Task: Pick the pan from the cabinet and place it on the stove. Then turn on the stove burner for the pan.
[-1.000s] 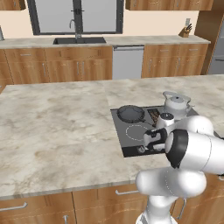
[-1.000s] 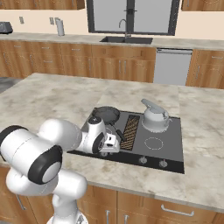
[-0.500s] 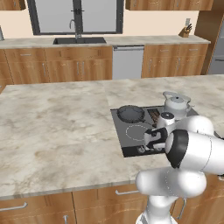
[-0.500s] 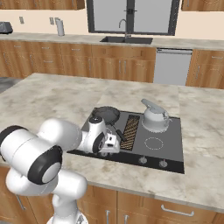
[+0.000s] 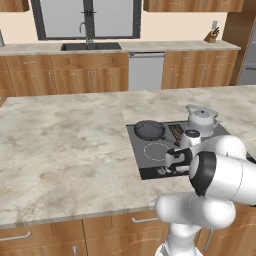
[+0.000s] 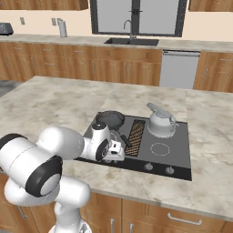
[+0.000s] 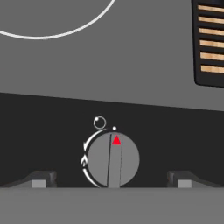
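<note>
Pan point(image 5: 149, 130) sits on the rear left burner of the stove point(image 5: 150, 167), a flat black glass cooktop set into the marble-topped island bench point(image 5: 65, 150), its dark handle pointing toward the middle of the cooktop in the right base view. A silver-white kettle point(image 5: 201, 119) stands on the rear right burner, well apart from the pan, with a slatted grille point(image 6: 135, 135) running between the two halves of the cooktop. The white arm reaches low over the stove's front edge, and the gripper point(image 7: 111, 180) hovers released, its two dark fingertips point(image 7: 41, 178) spread wide to either side of a round grey knob point(image 7: 113, 160) without touching it. The knob's raised bar stands nearly upright in the hand view, and its red triangle marker point(image 7: 116, 140) points just beside a small white dot on the dial. A white arc and a small white circle are printed around the knob's left and upper edge. Above the knob, part of a thin white burner ring point(image 7: 57, 26) curves across the grey glass. In the right base view two more knobs point(image 6: 149, 167) line the front strip to the right of the hand. Behind the island, a sink point(image 5: 90, 46) with a curved tap lies under a dark-framed window, and a dishwasher point(image 5: 146, 71) stands among the wooden lower cabinets.
</note>
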### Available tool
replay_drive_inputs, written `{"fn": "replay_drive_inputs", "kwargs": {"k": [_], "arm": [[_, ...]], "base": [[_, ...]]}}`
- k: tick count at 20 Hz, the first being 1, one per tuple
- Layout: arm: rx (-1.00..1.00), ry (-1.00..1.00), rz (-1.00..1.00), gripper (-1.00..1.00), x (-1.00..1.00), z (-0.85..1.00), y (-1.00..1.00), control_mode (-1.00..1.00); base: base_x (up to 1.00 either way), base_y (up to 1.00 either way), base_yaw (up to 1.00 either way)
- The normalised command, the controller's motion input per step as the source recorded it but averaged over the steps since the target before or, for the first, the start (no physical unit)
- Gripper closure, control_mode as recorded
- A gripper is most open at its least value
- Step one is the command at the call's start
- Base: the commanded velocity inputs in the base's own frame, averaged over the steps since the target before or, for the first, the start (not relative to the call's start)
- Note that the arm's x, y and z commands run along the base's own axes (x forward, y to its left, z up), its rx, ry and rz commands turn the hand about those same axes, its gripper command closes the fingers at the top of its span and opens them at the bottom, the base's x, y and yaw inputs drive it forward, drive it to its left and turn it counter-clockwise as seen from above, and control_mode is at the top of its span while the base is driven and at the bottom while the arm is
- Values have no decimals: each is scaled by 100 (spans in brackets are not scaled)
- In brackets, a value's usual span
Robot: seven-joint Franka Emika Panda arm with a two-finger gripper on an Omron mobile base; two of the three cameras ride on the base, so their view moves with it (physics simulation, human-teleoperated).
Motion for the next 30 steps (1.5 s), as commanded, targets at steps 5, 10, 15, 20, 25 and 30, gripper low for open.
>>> {"fn": "replay_drive_inputs", "kwargs": {"k": [5,10,15,20,25,30], "arm": [[0,0,0,-100,0,-11,0,-100],[0,0,0,-100,0,-16,0,-100],[0,0,0,-100,0,-19,0,-100],[0,0,0,100,-2,-31,0,-100],[0,0,-6,100,-22,-25,0,-100],[0,0,-15,100,-34,-29,0,-100]], "base": [[0,0,0],[0,0,0],[0,0,0],[0,0,0],[0,0,0],[0,0,0]]}}
